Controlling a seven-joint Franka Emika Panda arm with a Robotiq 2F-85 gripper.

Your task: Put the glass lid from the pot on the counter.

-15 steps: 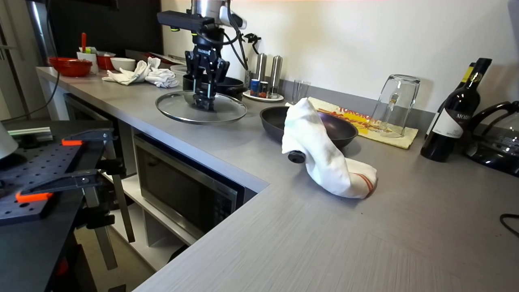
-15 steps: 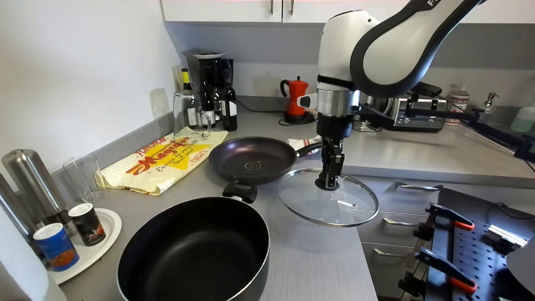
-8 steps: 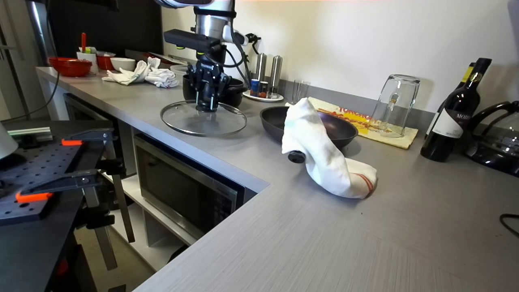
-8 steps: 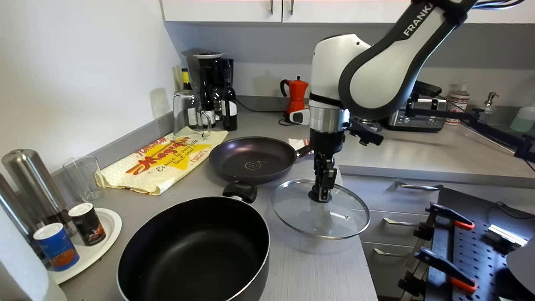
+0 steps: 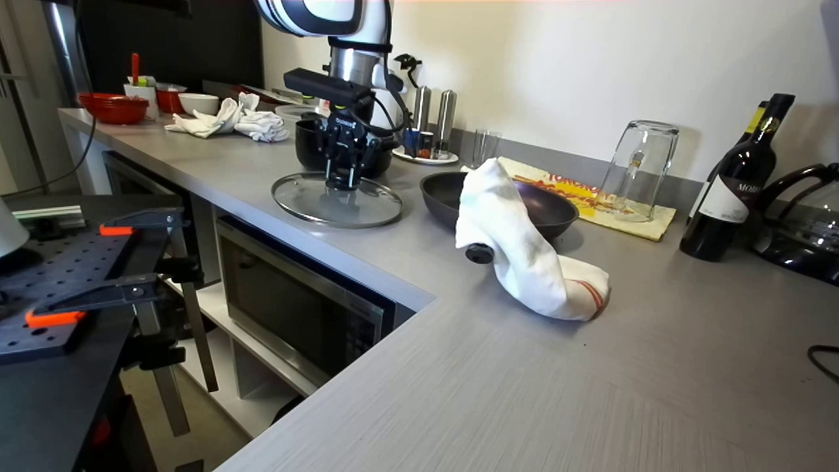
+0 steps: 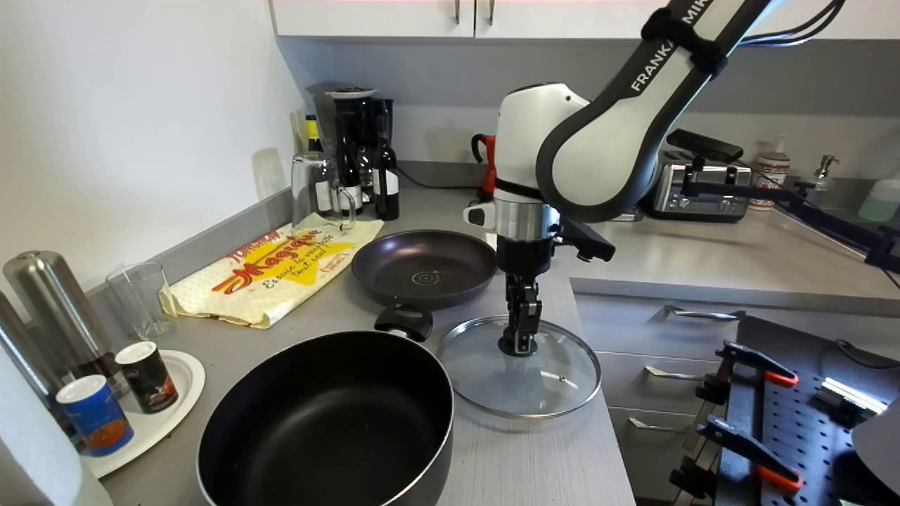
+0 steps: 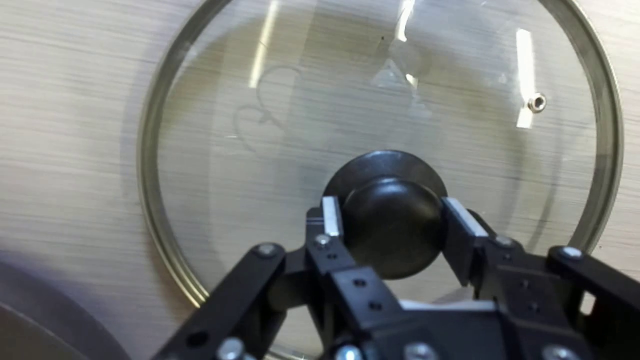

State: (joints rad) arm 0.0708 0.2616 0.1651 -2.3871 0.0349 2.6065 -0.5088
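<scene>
A plate (image 6: 158, 426) is bearing two canisters (image 6: 98, 422), the pot (image 6: 330, 422) is standing on the counter (image 6: 513, 471), and a pan (image 6: 425, 263) is sitting nearby. Beside the pot, over the counter, the fingers (image 7: 332, 217) are gripping the knob (image 7: 395, 227) of the lid (image 6: 524, 386); I cannot tell if the lid is touching the counter.

In an exterior view the gripper (image 5: 342, 178) is holding the glass lid (image 5: 334, 206), the counter (image 5: 544, 380) stretching beneath it, the pot (image 5: 308, 145) sitting behind it and a frying pan (image 5: 549, 208) resting to its right.
</scene>
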